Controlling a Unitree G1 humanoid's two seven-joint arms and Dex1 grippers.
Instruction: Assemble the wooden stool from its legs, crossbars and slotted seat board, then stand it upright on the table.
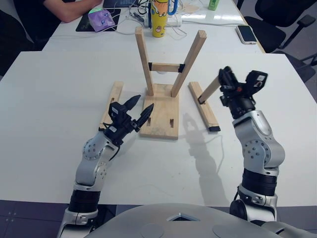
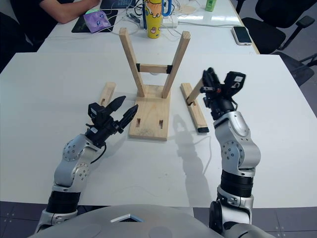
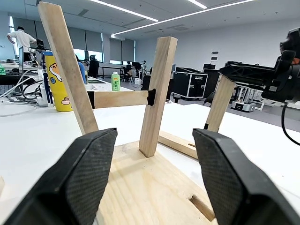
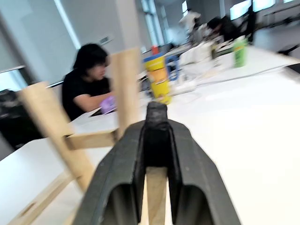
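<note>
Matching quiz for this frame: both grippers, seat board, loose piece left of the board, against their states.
1. left gripper
2. right gripper
3. seat board
4. wooden piece left of the board

A. shut on a tilted wooden crossbar
B. lying flat alone, nothing on it
C. open, by the board's near left corner
D. flat, with two upright legs standing in it

Pairs: 1-C, 2-A, 3-D, 4-B

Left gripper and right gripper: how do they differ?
The left gripper has open fingers and holds nothing; the right gripper is shut on a wooden piece. The left gripper is at the left edge of the seat board; the right gripper is right of it. Both are black.
</note>
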